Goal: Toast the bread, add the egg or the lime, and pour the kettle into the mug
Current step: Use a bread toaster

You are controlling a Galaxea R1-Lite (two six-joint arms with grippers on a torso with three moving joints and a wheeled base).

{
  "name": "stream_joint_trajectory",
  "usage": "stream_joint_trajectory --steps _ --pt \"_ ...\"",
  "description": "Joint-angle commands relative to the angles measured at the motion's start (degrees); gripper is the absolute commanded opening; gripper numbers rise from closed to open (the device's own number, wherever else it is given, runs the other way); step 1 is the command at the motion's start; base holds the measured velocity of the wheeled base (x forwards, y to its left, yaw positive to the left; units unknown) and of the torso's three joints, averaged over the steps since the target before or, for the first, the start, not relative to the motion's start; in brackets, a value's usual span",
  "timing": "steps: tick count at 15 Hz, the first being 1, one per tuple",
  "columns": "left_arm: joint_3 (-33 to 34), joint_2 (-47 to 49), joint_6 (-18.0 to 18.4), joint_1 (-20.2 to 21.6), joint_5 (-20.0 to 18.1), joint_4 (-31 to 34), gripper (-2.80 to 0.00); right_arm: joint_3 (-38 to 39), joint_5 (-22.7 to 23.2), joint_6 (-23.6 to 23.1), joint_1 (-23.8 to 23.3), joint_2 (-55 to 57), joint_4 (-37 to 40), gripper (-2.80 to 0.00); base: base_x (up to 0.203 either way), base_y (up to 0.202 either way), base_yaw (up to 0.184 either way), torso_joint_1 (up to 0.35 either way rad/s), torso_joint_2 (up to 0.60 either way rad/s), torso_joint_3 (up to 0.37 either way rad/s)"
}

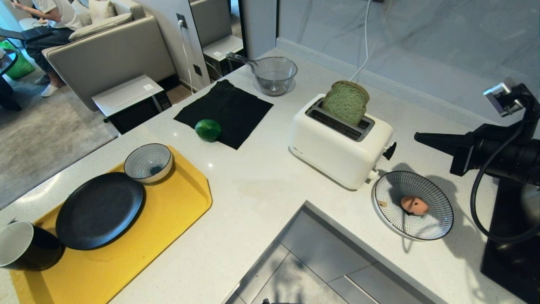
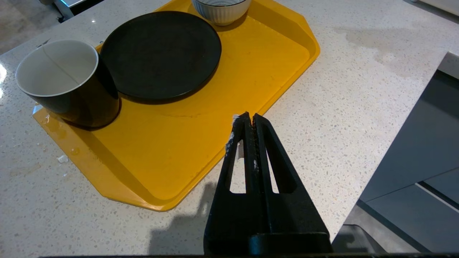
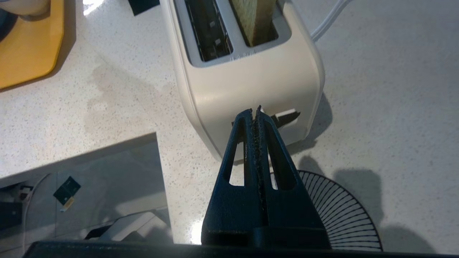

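Right hand pinched fully together, holding nothing, hovering just off the right end of the white toaster, tips pointing at its lever. Left hand also closed tight and empty, over the near edge of the yellow tray. Bread stands upright in the far slot, sticking out. Egg sits in a striped plate right of the toaster. Lime at the black cloth edge. Mug on the tray's near-left corner beside a black plate and striped bowl. Kettle at the back of the surface, left of the toaster.
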Motion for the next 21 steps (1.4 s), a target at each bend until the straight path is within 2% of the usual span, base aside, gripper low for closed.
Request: stream_joint_trajectory --steps 1,6,21 --pt "0.97 -0.10 -0.01 0.01 0.02 -0.03 -2.80 1.19 0.27 0.00 0.03 2.19 -0.40 -2.80 0.000 0.000 0.000 0.000 0.00 0.000" --pt "0.97 -0.10 -0.01 0.01 0.02 -0.03 -2.80 0.93 1.89 0.00 0.11 5.89 -3.48 -2.80 0.000 0.000 0.000 0.000 0.00 0.000" --pt "0.97 -0.10 -0.01 0.01 0.02 -0.03 -2.80 -2.62 2.26 -0.17 1.88 12.91 -4.32 -2.80 0.000 0.000 0.000 0.000 0.00 0.000"
